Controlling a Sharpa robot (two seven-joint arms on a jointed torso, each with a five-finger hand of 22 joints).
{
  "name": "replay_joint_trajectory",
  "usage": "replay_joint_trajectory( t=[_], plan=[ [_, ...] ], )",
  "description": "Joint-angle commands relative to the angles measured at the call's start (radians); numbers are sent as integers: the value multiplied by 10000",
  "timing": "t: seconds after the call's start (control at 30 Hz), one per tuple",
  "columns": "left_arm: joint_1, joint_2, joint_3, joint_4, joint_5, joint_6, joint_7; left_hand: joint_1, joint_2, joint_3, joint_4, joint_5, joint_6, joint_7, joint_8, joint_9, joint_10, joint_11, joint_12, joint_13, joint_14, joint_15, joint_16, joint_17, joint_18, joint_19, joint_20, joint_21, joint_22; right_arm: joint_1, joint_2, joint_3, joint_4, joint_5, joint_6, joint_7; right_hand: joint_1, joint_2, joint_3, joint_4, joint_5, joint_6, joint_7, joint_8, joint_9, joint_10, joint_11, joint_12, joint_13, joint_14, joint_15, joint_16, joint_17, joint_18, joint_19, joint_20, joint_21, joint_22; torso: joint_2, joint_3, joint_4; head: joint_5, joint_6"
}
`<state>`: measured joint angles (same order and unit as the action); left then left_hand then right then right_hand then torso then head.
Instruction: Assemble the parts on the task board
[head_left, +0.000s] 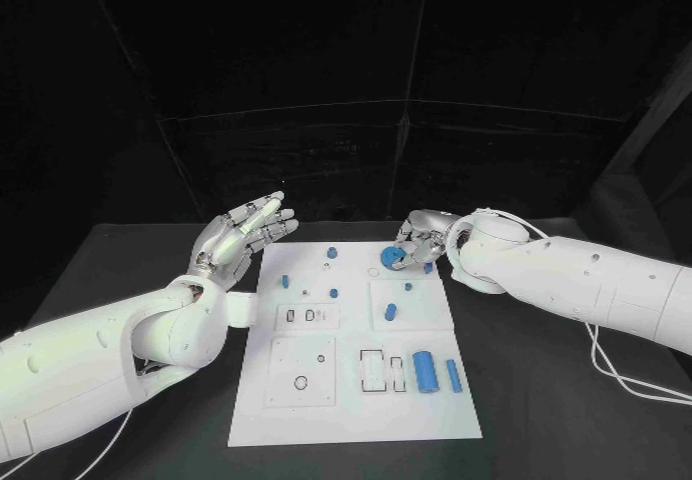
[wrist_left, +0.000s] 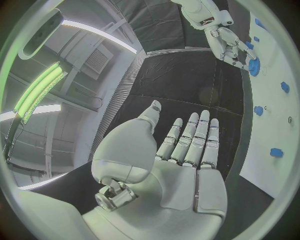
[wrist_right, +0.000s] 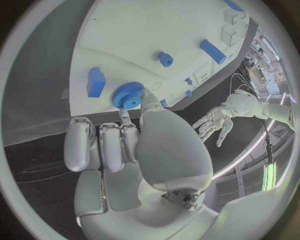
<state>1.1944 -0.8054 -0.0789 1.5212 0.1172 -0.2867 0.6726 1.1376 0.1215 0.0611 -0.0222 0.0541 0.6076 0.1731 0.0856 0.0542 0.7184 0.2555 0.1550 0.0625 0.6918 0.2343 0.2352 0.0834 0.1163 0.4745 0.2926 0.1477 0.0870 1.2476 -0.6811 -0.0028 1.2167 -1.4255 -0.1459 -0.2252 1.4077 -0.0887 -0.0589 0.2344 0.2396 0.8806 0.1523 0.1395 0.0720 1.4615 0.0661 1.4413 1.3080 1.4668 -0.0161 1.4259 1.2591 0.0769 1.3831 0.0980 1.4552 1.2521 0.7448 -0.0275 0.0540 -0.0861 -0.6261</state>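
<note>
The table (head_left: 577, 420) is being covered across its middle by the white board (head_left: 361, 415), which is running from near to far. The left hand (head_left: 245, 235) is being held flat and wide open, fingers together and pointing far, nothing in it; it is being kept just off the board's far-left edge, above the bare table.

The right hand (head_left: 421, 242) is being worked at the board's far-right corner. A blue gear (head_left: 392, 258) is being pinched there between thumb and fingertips (wrist_right: 128, 114), its flat face lying roughly parallel to the board and its hole facing up from it. Whether the gear is being seated on a post or only being held just above the surface cannot be told.

A blue cylinder (head_left: 424, 372) and a thinner blue bar (head_left: 453, 376) are lying near, on the board's right side, long axes running near to far. Small blue pegs (head_left: 333, 293) are standing in the far half.

The gear is already in the right hand, well apart from the left, so the seating is judged to be the right hand's job: straight down onto the board beneath it.
</note>
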Motion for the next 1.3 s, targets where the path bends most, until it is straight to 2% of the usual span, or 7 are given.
replay_joint_trajectory(
  t=[0.03, 0.33, 0.53, 0.73, 0.83, 1.13, 1.3],
  plan=[
    [17, 16, 10, 2, 0, 205, 182, -70, 22, 13, -45, 16, -78, 1249, -6, -12, -54, 40, -15, -11, 39, -1, -63, -11, 103, 18, -7, 27, -15, 19, 41, 4, -5, -367, -107, 17, 54, 70, -21, -66, 19, 11, 43, 62, 1, 303, 16, 42, 1254, 555, 64, 59, 12, -122, 62, 16, 68, 10, -1, 5, -8, -11, -1],
    [16, 19, 9, 14, -3, 326, 85, -82, 18, 8, -48, 15, -121, 1250, -18, -17, -121, 45, -35, -17, 20, 5, -78, -20, 98, -25, -7, 9, -28, 19, 73, 4, -4, -727, -18, -61, 146, 163, 15, -227, 7, 155, 20, 146, 18, 329, 3, 103, 1336, 550, 59, 91, 28, -137, 102, 19, 113, 101, -3, 2, -3, -7, 0],
    [16, 20, 9, 13, -3, 356, 50, -86, 17, 6, -50, 15, -131, 1251, -22, -17, -145, 47, -44, -18, 11, 8, -85, -25, 94, -43, -7, 1, -34, 17, 123, 4, -22, -947, 39, -129, 279, 290, 176, -434, -341, 276, -1, 206, 17, 345, -18, 137, 1397, 539, 44, 112, 24, -144, 114, 8, 141, 153, 2, 6, -6, -9, -25],
    [16, 26, 9, 13, -3, 369, 17, -88, 16, 5, -50, 15, -134, 1251, -23, -17, -154, 47, -47, -19, 8, 9, -87, -26, 93, -49, -7, -2, -36, 11, 237, 2, -18, -1280, -100, -289, 306, 411, 303, -544, -281, 510, -43, 315, 43, 391, -55, 198, 1475, 539, 19, 137, 48, -164, 170, -10, 186, 263, 0, 5, -1, -25, -44],
    [16, 31, 8, 22, -3, 369, -9, -88, 16, 5, -50, 15, -134, 1251, -23, -17, -154, 47, -47, -19, 8, 9, -87, -26, 93, -49, -7, -2, -36, 6, 277, 1, 15, -1486, -175, -429, 275, 481, 358, -577, -291, 657, -75, 370, 54, 436, -83, 252, 1538, 542, -3, 154, 70, -186, 236, -26, 228, 377, -2, -3, 8, -102, -59],
    [16, 36, 8, 40, -4, 363, -51, -92, 18, 5, -53, 15, -157, 1251, -29, -19, -182, 49, -56, -20, -1, 12, -94, -31, 89, -58, -7, -8, -41, -13, 316, -2, 203, -2141, -273, -823, 317, 535, 467, -693, -267, 770, -109, 377, 41, 480, -120, 298, 1595, 545, -35, 173, 88, -215, 322, -57, 284, 526, -1, 3, -8, -82, -69],
    [16, 34, 8, 48, -4, 380, -72, -92, 18, 5, -53, 15, -160, 1251, -30, -19, -185, 49, -57, -21, -1, 12, -94, -31, 89, -58, -7, -8, -41, -33, 292, -3, 362, -2377, -553, -939, 355, 584, 615, -787, -117, 828, -117, 353, 17, 495, -133, 305, 1615, 547, -51, 187, 100, -229, 361, -77, 311, 595, -5, 6, -2, -64, -51]
  ],
)
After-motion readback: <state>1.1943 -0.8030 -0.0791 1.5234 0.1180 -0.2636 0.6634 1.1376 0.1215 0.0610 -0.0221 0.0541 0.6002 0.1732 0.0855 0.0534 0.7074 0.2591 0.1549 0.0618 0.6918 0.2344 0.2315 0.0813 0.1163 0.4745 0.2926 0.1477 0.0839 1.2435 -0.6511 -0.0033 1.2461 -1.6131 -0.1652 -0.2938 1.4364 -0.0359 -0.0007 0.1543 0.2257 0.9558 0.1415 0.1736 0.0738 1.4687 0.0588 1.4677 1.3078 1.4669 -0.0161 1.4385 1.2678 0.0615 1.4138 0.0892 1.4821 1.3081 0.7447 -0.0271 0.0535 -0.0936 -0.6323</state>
